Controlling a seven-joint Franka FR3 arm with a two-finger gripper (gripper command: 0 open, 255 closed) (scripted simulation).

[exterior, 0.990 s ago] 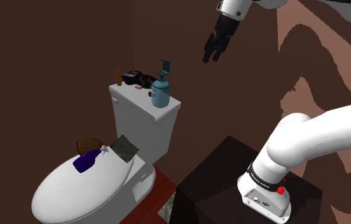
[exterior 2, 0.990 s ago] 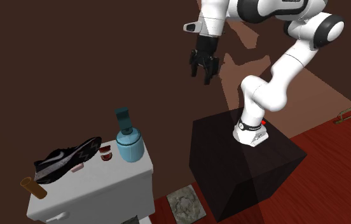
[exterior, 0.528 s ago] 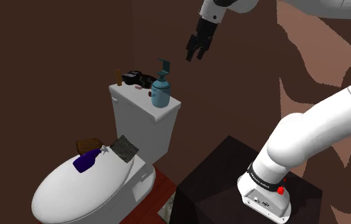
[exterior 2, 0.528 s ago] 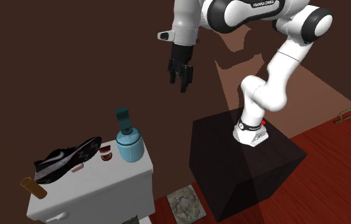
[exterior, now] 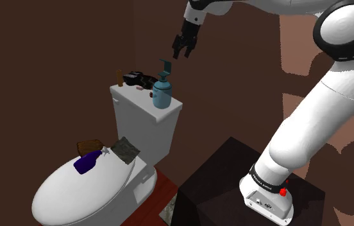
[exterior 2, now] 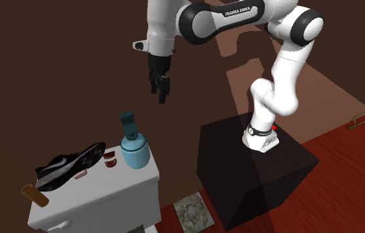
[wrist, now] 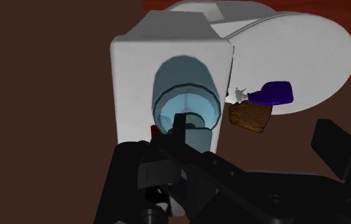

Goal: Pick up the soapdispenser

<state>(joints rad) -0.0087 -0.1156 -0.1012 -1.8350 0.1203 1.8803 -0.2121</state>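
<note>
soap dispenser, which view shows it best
Second exterior view: the blue soap dispenser stands whole, side-on, on the toilet tank. Shoulder view shows it whole but farther off; wrist view looks down on its top.

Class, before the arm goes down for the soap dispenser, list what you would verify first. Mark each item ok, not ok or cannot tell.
1. Gripper open, fingers apart: ok.
2. Gripper empty: ok.
3. Soap dispenser upright on the toilet tank: ok.
4. Gripper low enough to close: not ok, it hangs above the pump.
5. Gripper lined up over the dispenser: cannot tell.
6. Finger room beside the shoe and the small red thing: cannot tell.
</note>
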